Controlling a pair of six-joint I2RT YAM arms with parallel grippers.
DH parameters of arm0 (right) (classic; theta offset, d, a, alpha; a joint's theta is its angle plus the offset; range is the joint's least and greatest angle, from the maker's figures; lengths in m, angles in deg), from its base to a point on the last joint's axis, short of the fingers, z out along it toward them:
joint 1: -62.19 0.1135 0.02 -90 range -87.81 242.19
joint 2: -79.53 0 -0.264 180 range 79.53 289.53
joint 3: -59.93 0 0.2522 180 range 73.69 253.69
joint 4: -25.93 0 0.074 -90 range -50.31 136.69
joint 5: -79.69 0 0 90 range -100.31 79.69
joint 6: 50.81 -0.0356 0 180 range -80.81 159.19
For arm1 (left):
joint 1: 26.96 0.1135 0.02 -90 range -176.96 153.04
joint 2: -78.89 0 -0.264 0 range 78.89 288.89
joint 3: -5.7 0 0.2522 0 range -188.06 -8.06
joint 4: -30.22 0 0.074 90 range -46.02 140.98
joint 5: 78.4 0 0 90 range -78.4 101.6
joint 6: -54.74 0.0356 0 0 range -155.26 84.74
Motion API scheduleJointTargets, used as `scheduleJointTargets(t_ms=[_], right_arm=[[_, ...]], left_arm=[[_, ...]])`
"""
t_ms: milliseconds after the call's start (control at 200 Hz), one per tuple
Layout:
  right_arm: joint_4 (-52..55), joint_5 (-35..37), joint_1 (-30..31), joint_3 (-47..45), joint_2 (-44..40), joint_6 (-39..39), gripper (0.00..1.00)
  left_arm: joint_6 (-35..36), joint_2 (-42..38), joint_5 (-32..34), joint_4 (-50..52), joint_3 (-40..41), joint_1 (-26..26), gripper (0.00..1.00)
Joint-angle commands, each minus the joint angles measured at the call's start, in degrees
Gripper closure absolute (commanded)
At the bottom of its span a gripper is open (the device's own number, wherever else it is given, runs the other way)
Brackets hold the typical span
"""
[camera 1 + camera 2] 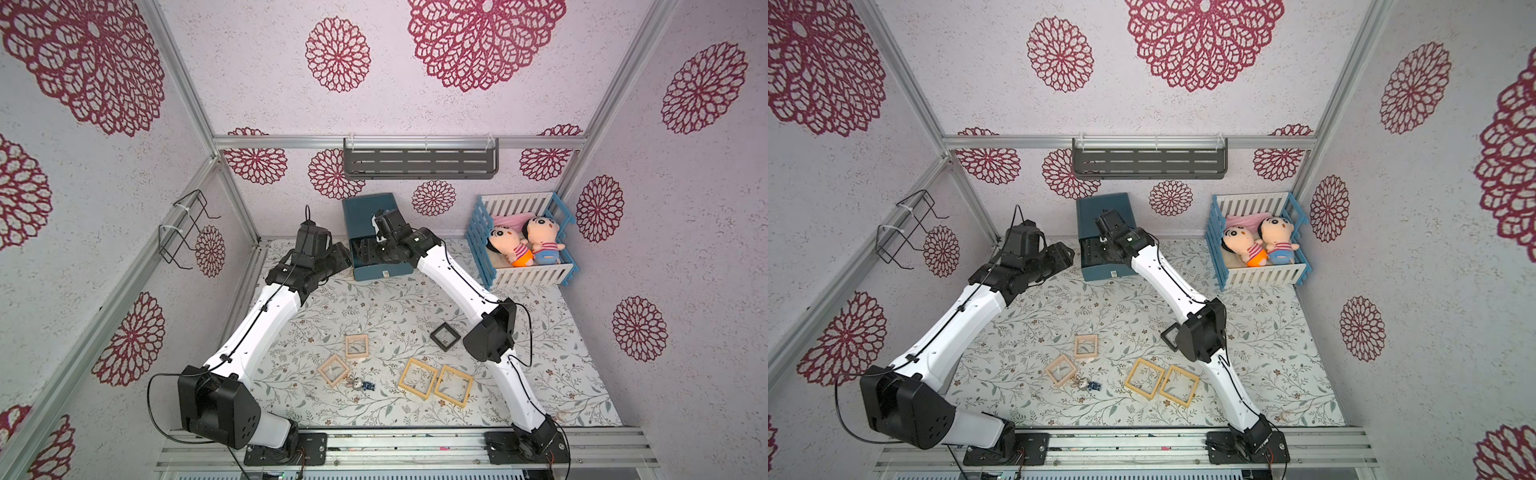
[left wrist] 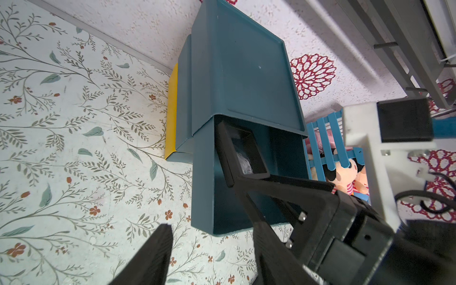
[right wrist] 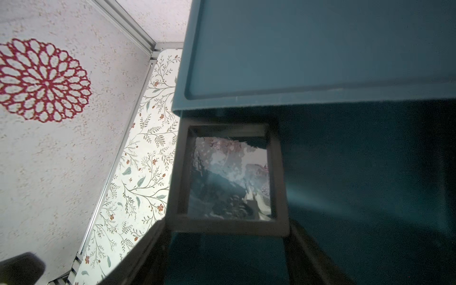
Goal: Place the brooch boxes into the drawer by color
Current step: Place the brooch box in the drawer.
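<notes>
Our right hand is down inside the pulled-out top drawer of the teal chest, pinching a black brooch box by its near edge; that box stands tilted between the drawer walls, just under the chest's top lip; our left hand hovers beside the chest, fingers spread with nothing between them; out on the bench the other black box lies by the right arm's elbow; a pink box, a second pink box, a yellow-tan box and a second yellow-tan box lie nearer the front, well apart from both hands.
</notes>
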State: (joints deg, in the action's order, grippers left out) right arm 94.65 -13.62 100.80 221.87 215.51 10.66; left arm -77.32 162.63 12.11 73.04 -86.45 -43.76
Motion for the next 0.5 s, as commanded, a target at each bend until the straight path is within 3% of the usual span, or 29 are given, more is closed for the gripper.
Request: scheduleJointTargets(t_ms=[0,490], right_arm=[[-0.07,-1.13,-0.45,2.15,-0.89,0.12,0.26],[1.02,-0.14,-0.42,2.45,-1.29,0.59,0.14]], left_arm=[[-0.1,-0.23,-0.34,-0.63,-1.21,-0.29,0.41],[-0.22,-1.41,-0.17,-0.32,-0.9,-0.4,0.41]])
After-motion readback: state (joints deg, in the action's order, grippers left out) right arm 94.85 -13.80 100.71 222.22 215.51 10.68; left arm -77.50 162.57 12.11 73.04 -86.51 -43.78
